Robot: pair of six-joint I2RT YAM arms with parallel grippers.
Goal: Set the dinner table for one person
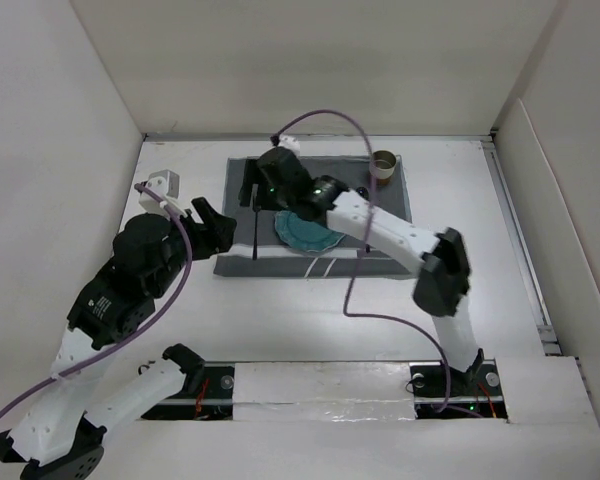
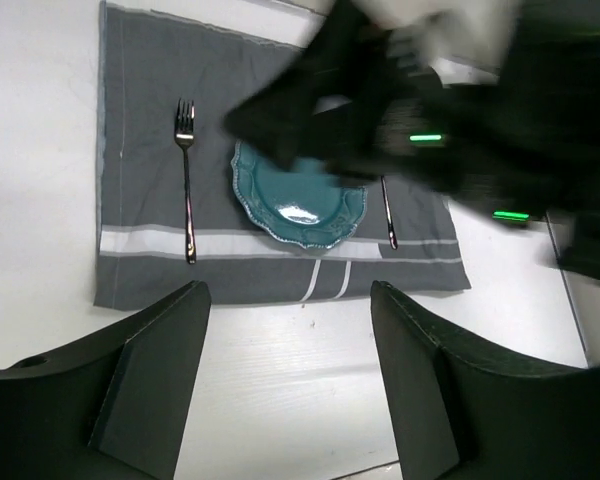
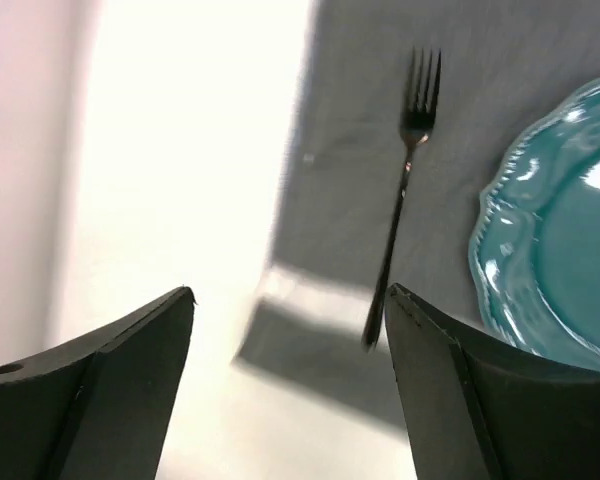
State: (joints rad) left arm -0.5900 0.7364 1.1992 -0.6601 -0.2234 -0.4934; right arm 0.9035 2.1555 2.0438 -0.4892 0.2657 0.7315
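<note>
The white dinner table [image 1: 310,320] carries a dark grey striped mat [image 1: 240,262]. On the mat lie a teal scalloped plate [image 1: 302,234], a fork [image 1: 255,232] left of it and a spoon [image 2: 388,212] right of it. My right gripper [image 1: 253,188] hangs open above the mat's far left part. Its wrist view shows the fork [image 3: 405,185] lying free beside the plate [image 3: 555,240], with nothing between the jaws [image 3: 290,292]. My left gripper [image 1: 214,224] is open at the mat's left edge. From its wrist [image 2: 288,290] I see fork [image 2: 187,185], plate [image 2: 298,200] and mat [image 2: 140,100].
A small round cup [image 1: 385,164] stands at the mat's far right corner. The right arm [image 1: 390,232] stretches across the plate and hides the mat's right part. White walls [image 1: 50,150] close in the table on three sides. A purple cable [image 1: 355,290] hangs over the mat's near edge.
</note>
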